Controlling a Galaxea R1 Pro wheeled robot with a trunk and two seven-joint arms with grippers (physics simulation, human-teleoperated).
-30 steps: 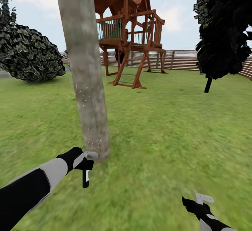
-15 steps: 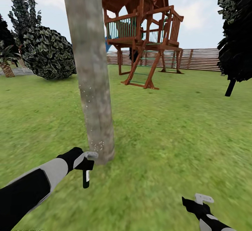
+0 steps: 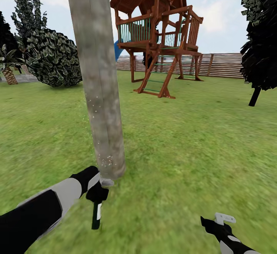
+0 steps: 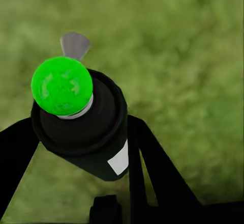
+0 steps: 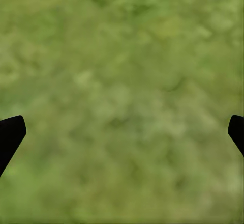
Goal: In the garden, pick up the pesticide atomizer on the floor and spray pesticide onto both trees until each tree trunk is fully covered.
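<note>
One tree's thick grey-brown trunk [image 3: 100, 92] rises from the grass floor [image 3: 184, 138] just left of centre in the head view, with white specks scattered over its lower part. My left gripper [image 3: 98, 191] is right at the trunk's foot, shut on the pesticide atomizer [image 3: 96, 216], a small dark sprayer that hangs below the fingers. In the left wrist view the atomizer [image 4: 86, 127] is a dark body with a bright green round tip, held between my black fingers [image 4: 152, 168]. My right gripper [image 3: 223, 221] hangs open over bare grass, low at the right. Its fingertips [image 5: 10, 132] stand wide apart with nothing between them.
A wooden play tower [image 3: 157, 42] stands on the lawn beyond the trunk, with a slatted fence [image 3: 223, 65] behind it. A round dark bush [image 3: 52, 57] is at the left and a dark narrow tree [image 3: 261, 42] at the right. Open grass lies between.
The view swung so the scenery slid right, then settled. My left gripper with the atomizer dropped lower and moved in against the trunk's foot. The right gripper kept its place.
</note>
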